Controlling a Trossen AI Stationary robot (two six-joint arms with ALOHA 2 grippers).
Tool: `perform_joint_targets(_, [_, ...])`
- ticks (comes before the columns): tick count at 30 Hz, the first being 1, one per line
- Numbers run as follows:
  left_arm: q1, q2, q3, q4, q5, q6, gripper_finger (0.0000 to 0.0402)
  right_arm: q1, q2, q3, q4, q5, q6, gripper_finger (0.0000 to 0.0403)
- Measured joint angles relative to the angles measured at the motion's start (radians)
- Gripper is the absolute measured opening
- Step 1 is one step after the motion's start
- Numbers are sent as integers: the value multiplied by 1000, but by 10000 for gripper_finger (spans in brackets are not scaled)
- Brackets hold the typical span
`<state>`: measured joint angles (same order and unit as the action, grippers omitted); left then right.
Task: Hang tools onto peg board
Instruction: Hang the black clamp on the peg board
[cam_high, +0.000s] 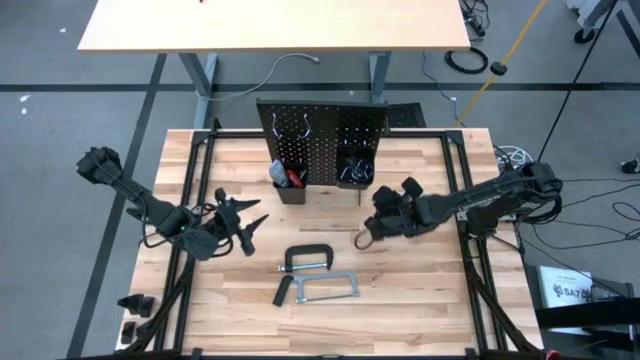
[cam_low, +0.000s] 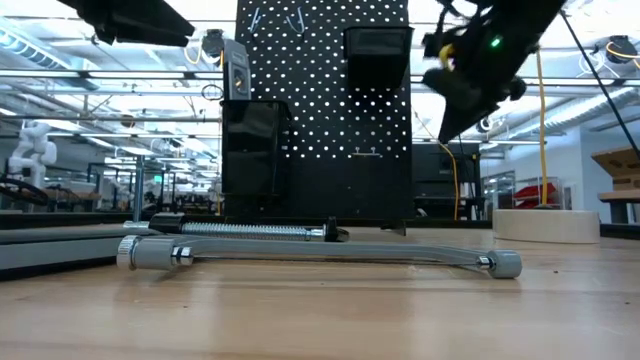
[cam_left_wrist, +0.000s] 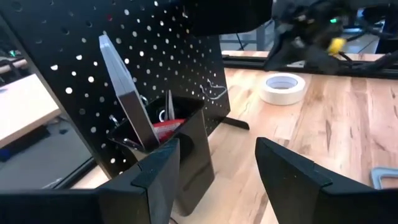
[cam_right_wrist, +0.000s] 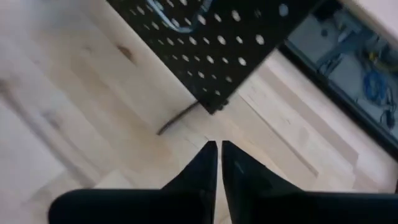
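We see the right gripper (cam_right_wrist: 217, 163) raised above the table (cam_high: 420, 290) with its fingers (cam_right_wrist: 200, 165) pressed together on nothing. Just ahead of its tips stands the peg board (cam_right_wrist: 205, 31), whose lower corner and foot lie right before them. In the high view this gripper (cam_high: 372, 232) sits just beside the board's right bin (cam_high: 355, 170), with a pale looped thing at its tip that we cannot tell apart from the arm's own parts.

The left gripper (cam_left_wrist: 214, 168) is partly open and holds nothing. Directly ahead of its fingers (cam_left_wrist: 155, 171) is the board's left bin (cam_left_wrist: 180, 134), which holds a grey level (cam_left_wrist: 124, 93) leaning upright, a red-handled tool (cam_left_wrist: 168, 127) and some silver tools. Farther off past the gripper, a tape roll (cam_left_wrist: 283, 88) lies flat on the table, below the right arm.

From above, the C-clamp (cam_high: 308, 260) and the hacksaw (cam_high: 322, 289) lie on the table between the two grippers, nearer the front edge, close together. In the low view the hacksaw (cam_low: 320, 256) stretches across the foreground with the clamp's screw (cam_low: 255, 230) just behind it, and the board (cam_low: 320, 110) stands behind both.
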<state>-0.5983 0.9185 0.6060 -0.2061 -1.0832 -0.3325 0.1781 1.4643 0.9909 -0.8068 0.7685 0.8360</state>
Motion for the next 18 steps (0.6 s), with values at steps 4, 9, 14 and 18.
perform_joint_targets(4, [0, -6, 0, -2, 6, 7, 215, -86, 0, -7, 78, -55, -135, 2])
perform_joint_targets(9, [0, -6, 0, -18, 11, 7, 215, -164, -19, -45, 189, -113, -236, 1])
perform_joint_targets(14, [0, -6, 0, -24, 29, 8, 215, -200, -108, -164, 365, -154, -279, 0])
perform_joint_targets(18, [0, -6, 0, -22, 29, 24, 215, -214, -196, -301, 601, -225, -325, 0])
